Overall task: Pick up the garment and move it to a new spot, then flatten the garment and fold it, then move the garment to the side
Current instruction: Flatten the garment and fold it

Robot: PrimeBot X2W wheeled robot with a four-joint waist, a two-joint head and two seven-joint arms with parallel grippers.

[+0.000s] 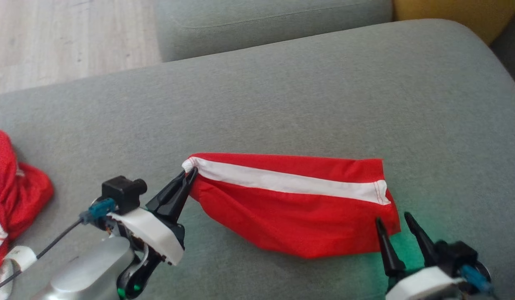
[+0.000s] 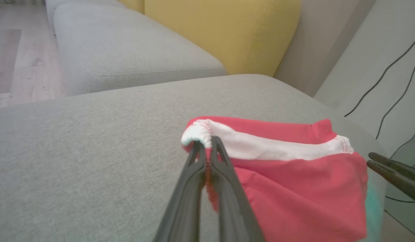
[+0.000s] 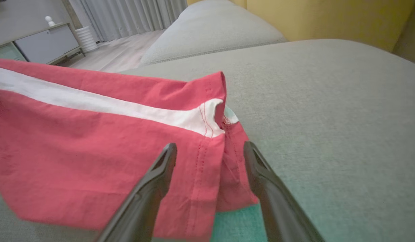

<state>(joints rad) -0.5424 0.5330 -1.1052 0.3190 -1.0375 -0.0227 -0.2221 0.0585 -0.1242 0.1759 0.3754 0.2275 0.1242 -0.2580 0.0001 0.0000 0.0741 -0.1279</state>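
**Q:** What sits at the far left?

**A:** A bunched red-and-white cloth (image 1: pixel 15 187) on the grey sofa cushion (image 1: pixel 282 96), well apart from everything else.

**Q:** And next to it?

**A:** The left gripper (image 1: pixel 191 171). Its two dark fingers are pinched tight together on the left corner of the garment (image 1: pixel 295 204), just where the white stripe ends.

**Q:** Where does the garment lie?

**A:** Across the middle of the cushion. It is red, with the white stripe running along its upper part from the held corner to the right hem.

**Q:** And on the right?

**A:** The right gripper (image 1: pixel 393 217) is spread wide at the right hem. One finger is over the fabric and the other is just past its edge. It holds nothing.
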